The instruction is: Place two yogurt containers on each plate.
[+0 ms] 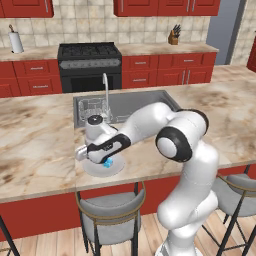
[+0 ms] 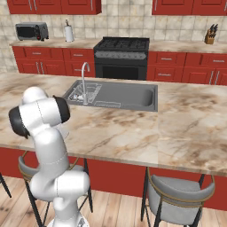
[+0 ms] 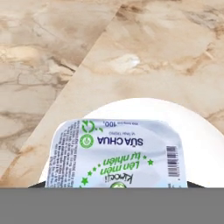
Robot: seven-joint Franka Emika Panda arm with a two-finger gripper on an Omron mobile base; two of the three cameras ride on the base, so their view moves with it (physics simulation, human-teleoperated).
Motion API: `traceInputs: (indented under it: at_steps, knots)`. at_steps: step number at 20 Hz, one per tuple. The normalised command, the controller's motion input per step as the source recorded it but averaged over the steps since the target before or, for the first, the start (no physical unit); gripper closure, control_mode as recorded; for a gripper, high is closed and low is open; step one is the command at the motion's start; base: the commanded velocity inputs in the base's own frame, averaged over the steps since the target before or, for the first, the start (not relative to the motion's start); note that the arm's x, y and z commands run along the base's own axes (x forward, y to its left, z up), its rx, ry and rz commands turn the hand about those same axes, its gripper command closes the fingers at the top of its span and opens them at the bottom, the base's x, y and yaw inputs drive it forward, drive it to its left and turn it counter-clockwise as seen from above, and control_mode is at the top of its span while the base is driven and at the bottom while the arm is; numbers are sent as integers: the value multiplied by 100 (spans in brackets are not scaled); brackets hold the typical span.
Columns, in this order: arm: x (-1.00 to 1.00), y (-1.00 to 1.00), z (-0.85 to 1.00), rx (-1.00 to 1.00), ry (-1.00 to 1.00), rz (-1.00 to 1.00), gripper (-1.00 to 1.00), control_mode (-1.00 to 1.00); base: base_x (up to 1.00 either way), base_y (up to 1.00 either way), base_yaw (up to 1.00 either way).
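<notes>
In the hand view a light blue yogurt container [image 3: 117, 153] with a printed white foil lid sits right before the camera, over the pale grey-white plate [image 3: 199, 144]. Dark fingertips [image 3: 35, 185] press against both sides of the lid, so my gripper [image 3: 113, 186] is shut on it. In the left base view my gripper [image 1: 102, 158] is down at the plate [image 1: 92, 173] near the island's front edge, and the blue cup [image 1: 107, 163] shows just under the hand, at the plate's surface. The red-rimmed plate and the other cups are out of view.
The sink [image 1: 130, 105] with its faucet [image 1: 106, 92] lies just behind the plate. Grey bar stools [image 1: 112, 212] stand under the counter's front edge [image 1: 50, 192]. The stove [image 1: 90, 60] and a knife block [image 1: 173, 36] are at the far wall.
</notes>
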Motion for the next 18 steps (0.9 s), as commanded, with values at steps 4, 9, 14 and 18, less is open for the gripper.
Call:
traceInputs:
  at_steps: [4,9,14,18]
  knots:
    - [-41,0,0,1,-3,0,-100,-100,0,0,0]
    - [0,0,4,0,0,0,-100,-100,0,0,0]
    - [0,0,45,0,0,0,-100,-100,0,0,0]
    - [0,0,57,0,0,0,-100,-100,0,0,0]
